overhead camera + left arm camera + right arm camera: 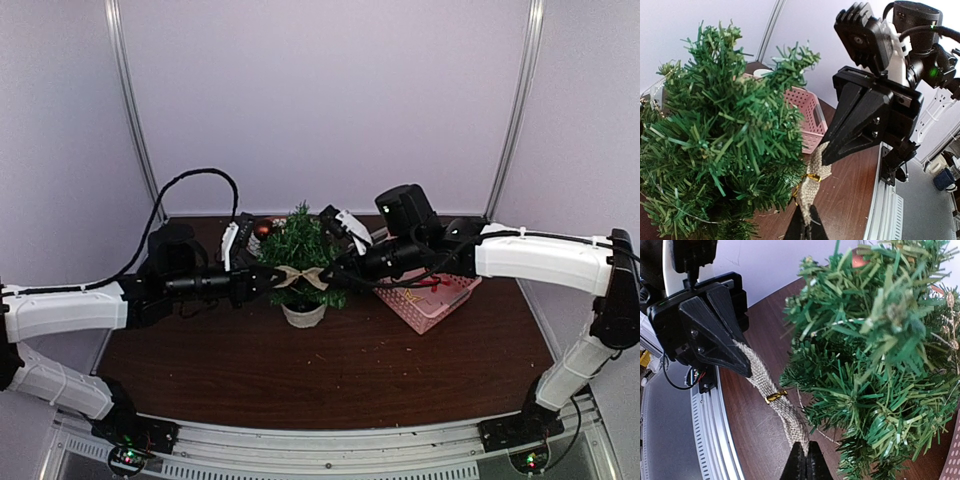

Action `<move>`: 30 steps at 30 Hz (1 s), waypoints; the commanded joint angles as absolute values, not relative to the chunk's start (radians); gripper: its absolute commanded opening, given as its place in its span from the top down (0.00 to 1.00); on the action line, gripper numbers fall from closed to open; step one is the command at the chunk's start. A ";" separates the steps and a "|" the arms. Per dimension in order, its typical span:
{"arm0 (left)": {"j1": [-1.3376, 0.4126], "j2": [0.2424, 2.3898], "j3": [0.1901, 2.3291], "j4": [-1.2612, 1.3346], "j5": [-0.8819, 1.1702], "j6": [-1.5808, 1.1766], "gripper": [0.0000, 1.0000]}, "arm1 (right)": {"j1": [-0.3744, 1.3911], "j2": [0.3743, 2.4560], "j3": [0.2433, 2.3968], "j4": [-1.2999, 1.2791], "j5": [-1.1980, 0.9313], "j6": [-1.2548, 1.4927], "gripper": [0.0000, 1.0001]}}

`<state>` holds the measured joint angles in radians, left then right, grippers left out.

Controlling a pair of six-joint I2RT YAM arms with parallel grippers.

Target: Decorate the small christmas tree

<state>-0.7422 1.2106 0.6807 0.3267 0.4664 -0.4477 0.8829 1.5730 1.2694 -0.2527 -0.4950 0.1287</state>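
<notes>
Holding the burlap bow [302, 276] taut between them, left hand [272, 280] and right hand [333, 278] were each clamped on one end, I'd guess to spread it flat; small christmas tree [300, 245] stood mid-desk [350, 370], right behind the bow.

Tree [300, 248] dark green in a whitish pot [304, 316]; bow [301, 276] tan open-weave burlap with a gold band [776, 396]; bauble [264, 229] orange-red; basket [802, 112] pink, slotted lattice; table [330, 375] dark reddish-brown wood grain; wall [330, 90] pale lilac-grey.
</notes>
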 commanded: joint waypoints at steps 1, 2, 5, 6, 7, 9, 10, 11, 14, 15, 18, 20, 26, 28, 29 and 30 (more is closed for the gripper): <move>-0.738 1.242 0.723 0.303 0.427 -0.425 1.00 | 0.891 1.613 1.318 -0.330 -0.423 0.120 1.00; -0.738 1.250 0.726 0.298 0.427 -0.425 1.00 | 0.894 1.619 1.325 -0.341 -0.416 0.114 1.00; -0.741 1.267 0.737 0.285 0.413 -0.421 1.00 | 0.900 1.633 1.343 -0.368 -0.375 0.104 1.00; -0.743 1.270 0.738 0.281 0.403 -0.418 1.00 | 0.900 1.636 1.346 -0.373 -0.362 0.103 1.00; -0.745 1.272 0.740 0.274 0.392 -0.416 1.00 | 0.902 1.639 1.351 -0.377 -0.348 0.103 1.00; -0.746 1.282 0.748 0.257 0.361 -0.412 1.00 | 0.903 1.642 1.357 -0.388 -0.323 0.103 1.00; -0.747 1.285 0.751 0.247 0.344 -0.411 1.00 | 0.903 1.643 1.358 -0.394 -0.312 0.102 1.00; -0.747 1.287 0.753 0.242 0.332 -0.409 1.00 | 0.903 1.643 1.358 -0.396 -0.303 0.101 1.00; -0.749 1.291 0.756 0.233 0.300 -0.405 1.00 | 0.905 1.643 1.358 -0.395 -0.285 0.099 1.00; -0.749 1.291 0.758 0.232 0.294 -0.404 1.00 | 0.905 1.644 1.361 -0.395 -0.278 0.099 1.00; -0.749 1.297 0.767 0.229 0.292 -0.403 1.00 | 0.906 1.663 1.381 -0.416 -0.267 0.099 1.00; -0.750 1.302 0.771 0.225 0.287 -0.401 1.00 | 0.910 1.675 1.392 -0.429 -0.252 0.096 1.00; -0.760 1.310 0.772 0.206 0.285 -0.391 1.00 | 0.917 1.704 1.419 -0.476 -0.223 0.087 1.00; -0.762 1.309 0.770 0.198 0.281 -0.390 1.00 | 0.921 1.706 1.417 -0.478 -0.225 0.082 1.00; -0.763 1.308 0.768 0.193 0.278 -0.388 1.00 | 0.924 1.706 1.417 -0.483 -0.224 0.080 1.00; -0.764 1.305 0.767 0.186 0.274 -0.388 1.00 | 0.926 1.707 1.419 -0.489 -0.224 0.076 1.00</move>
<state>-0.7601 1.3075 0.7444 0.1970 0.3061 -0.4099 0.9165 1.6905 1.4002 -0.4286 -0.2646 0.0963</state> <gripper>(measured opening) 0.008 0.024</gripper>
